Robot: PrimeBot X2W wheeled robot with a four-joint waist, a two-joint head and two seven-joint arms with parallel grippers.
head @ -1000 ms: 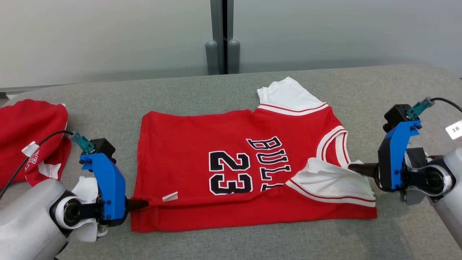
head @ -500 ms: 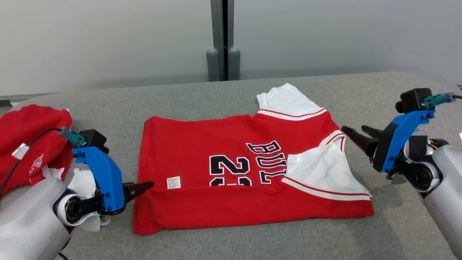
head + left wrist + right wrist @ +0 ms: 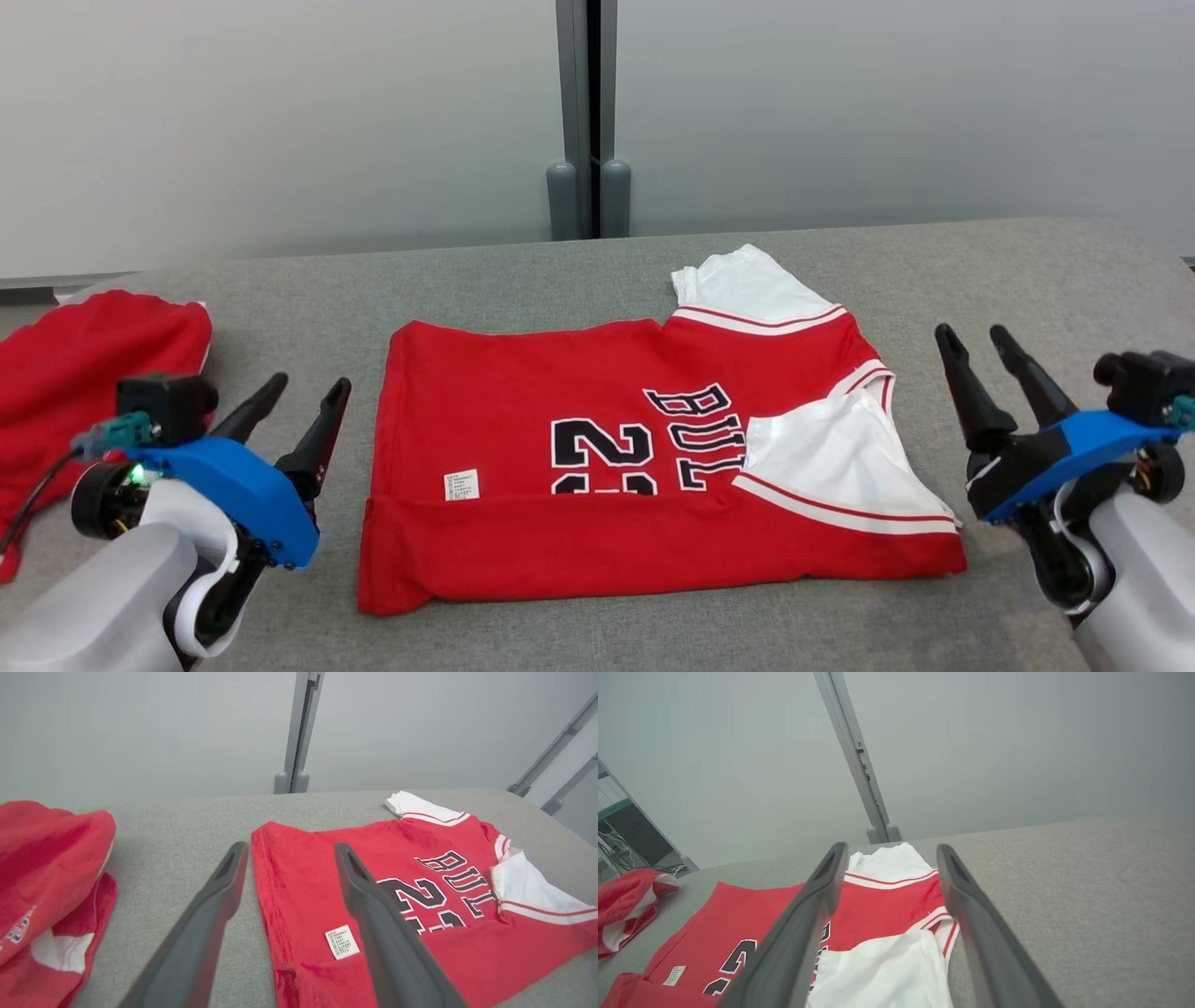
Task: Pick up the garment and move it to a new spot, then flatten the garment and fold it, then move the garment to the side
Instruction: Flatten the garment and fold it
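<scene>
The garment (image 3: 597,448) is a red jersey with white sleeves and black lettering. It lies flat on the grey table (image 3: 560,271), its near edge folded over the lower part. My left gripper (image 3: 308,387) stands open just left of the jersey's hem, holding nothing. To the right of the jersey's sleeve my right gripper (image 3: 971,334) is open too, apart from the cloth. The left wrist view has the garment (image 3: 420,896) under and beyond my right-hand finger. In the right wrist view the garment (image 3: 887,900) lies between and below my fingers.
A second red garment (image 3: 75,373) lies bunched at the table's left end, also in the left wrist view (image 3: 42,877). A grey wall with a vertical post (image 3: 588,112) stands behind the table. Bare table surface lies behind and to the right of the jersey.
Both grippers let go of the jersey's near edge, opened and drew back to the sides, turning their fingers away from me. The folded edge now rests on the jersey. The camera tilted slightly.
</scene>
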